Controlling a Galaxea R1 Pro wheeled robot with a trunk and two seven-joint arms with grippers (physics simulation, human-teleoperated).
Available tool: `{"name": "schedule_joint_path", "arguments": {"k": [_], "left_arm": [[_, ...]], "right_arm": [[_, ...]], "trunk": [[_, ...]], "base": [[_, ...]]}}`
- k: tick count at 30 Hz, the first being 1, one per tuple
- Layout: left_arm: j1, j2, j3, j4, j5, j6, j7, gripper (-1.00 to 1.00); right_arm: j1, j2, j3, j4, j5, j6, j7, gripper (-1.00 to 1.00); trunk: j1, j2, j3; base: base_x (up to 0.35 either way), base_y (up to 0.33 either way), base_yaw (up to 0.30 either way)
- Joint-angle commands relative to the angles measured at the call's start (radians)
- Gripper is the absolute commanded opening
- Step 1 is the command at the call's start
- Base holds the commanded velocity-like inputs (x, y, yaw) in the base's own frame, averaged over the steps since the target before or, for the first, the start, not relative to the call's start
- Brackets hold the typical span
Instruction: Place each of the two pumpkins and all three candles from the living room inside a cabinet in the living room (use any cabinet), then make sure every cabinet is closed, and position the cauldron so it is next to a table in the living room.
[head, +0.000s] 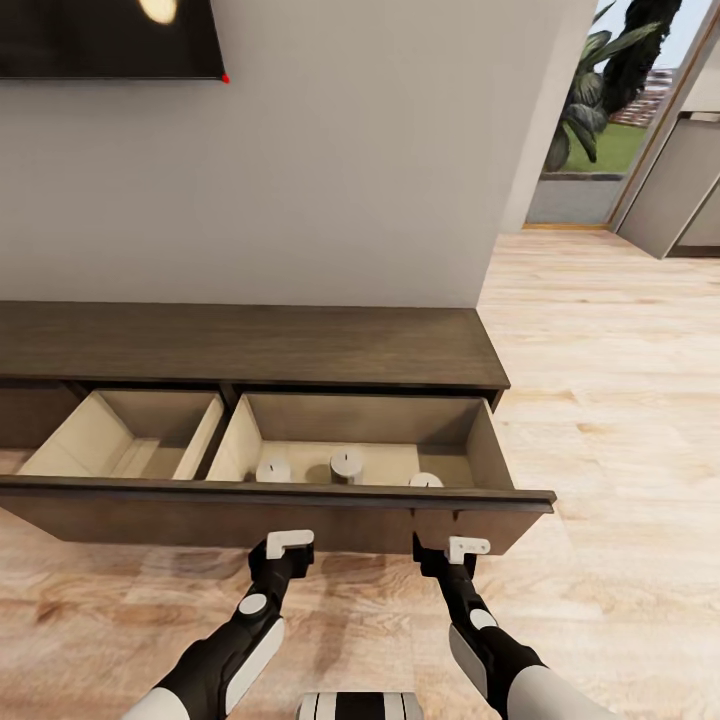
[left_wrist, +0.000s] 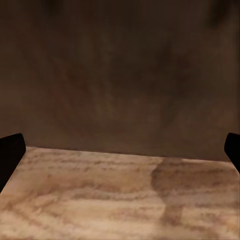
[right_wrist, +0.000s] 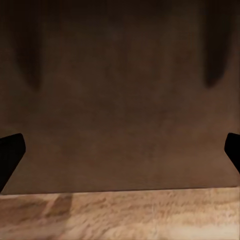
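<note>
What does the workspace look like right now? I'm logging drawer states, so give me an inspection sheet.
Surface: wood floor; cabinet top bare.
Job's things: three candles in the right compartment of the pulled-out drawer.
Clutter: nothing seen.
Grippers: left claw and right claw open, close before the drawer front.
Cables: nothing seen.
Surroundings: grey wall, screen, glass door with plants.

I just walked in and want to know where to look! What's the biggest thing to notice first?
The long dark brown wooden cabinet against the grey wall, with its wide drawer pulled open. Three short cream-white candles stand inside its right-hand pale wood compartment; the left compartment looks empty. Just in front of the drawer's front panel, the left gripper and right gripper hang open above the wood floor.
</note>
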Motion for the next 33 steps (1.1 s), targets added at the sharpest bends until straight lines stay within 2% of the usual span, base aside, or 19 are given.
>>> {"name": "schedule_joint_path", "arguments": {"k": [1,12,33], "left_arm": [[-0.001,0.001,-0.007,0.000,0.011,-0.006,0.007,1.00],[-0.001,0.001,-0.006,0.001,0.011,-0.001,0.007,1.00],[-0.001,-0.001,-0.006,0.001,0.011,0.001,0.007,1.00]], "right_arm": [[-0.001,-0.001,0.009,0.001,-0.009,-0.004,-0.005,1.00],[-0.001,0.000,0.009,0.001,-0.009,-0.003,-0.005,1.00],[-0.001,0.000,0.010,0.000,-0.008,-0.003,-0.005,1.00]], "trunk": [[0.000,0.000,-0.001],[0.000,0.000,-0.001],[0.000,0.000,-0.001]], "base": [[0.000,0.000,0.000],[0.106,0.000,0.000],[0.192,0.000,0.000]]}}
